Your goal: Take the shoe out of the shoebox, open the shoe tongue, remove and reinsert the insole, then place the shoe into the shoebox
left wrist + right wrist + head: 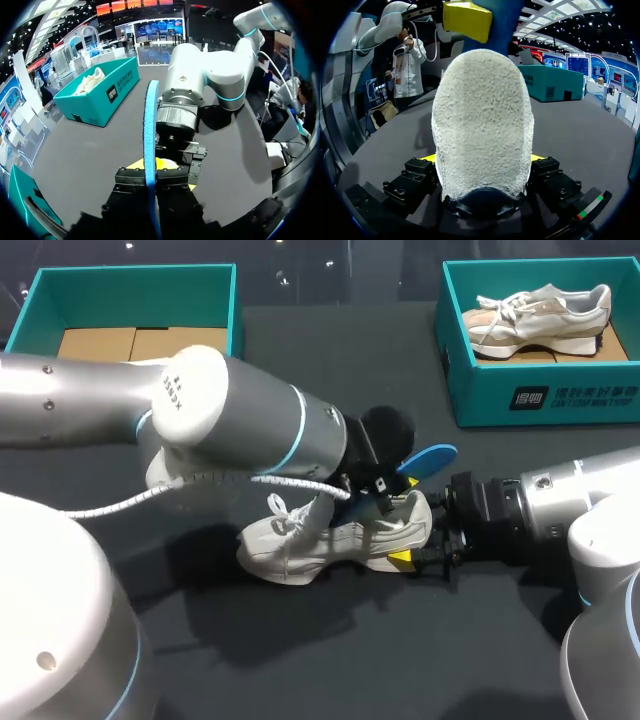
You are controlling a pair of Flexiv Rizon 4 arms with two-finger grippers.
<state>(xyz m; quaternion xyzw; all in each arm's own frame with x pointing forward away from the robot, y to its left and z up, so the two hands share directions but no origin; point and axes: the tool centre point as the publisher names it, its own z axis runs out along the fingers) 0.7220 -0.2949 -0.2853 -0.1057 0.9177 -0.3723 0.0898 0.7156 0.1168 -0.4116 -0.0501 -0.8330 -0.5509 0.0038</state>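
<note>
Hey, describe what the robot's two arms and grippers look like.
The left arm and right arm are silver cylinders with light-blue joint rings. A white coiled cable runs along the left one. The left gripper and right gripper are black, yellow-tipped.

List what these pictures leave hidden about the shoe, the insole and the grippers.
1. Head view: the left arm covers the opening of the shoe and the lower end of the insole, so whether the insole is partly inside cannot be told.
2. Right wrist view: the shoe's heel fills the picture, hiding the table ahead and all but slivers of the yellow tips of the right gripper.
3. Left wrist view: the left gripper hides nearly all of the shoe.
</note>
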